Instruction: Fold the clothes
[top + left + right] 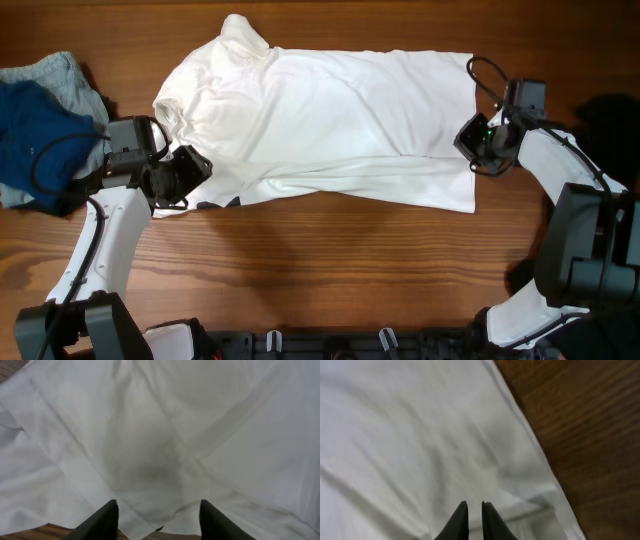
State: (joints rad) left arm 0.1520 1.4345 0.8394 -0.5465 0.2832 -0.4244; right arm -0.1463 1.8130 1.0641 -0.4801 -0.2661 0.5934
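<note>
White cotton is filling both wrist views, so I am starting there. My left end effector [159, 519] is standing at a middling spread, one finger on either side of the shirt's near edge, with a sliver of wood showing just beneath it. It is gripping nothing. My right end effector [473, 510] is hanging over the hem corner with its fingers drawn narrow, almost together. I cannot tell whether any cloth is caught between them.

Widening out, the white shirt [330, 120] is lying spread across the middle of the worktop [330, 280], collar end toward my left arm and hem toward my right. Its lower side is already lying turned over in a long fold, with a few dark marks peeking out below.

I am judging the step in hand to be taking both ends of one long edge. To do it well, I am planning to pinch matching points at each end, lift both together and level, and hold the cloth taut so the crease lands straight.

Farther off, a navy garment [35, 125] and a pale blue garment [65, 75] are lying heaped at the far left. A black garment [610, 115] is sitting at the right edge, apart from the shirt.
</note>
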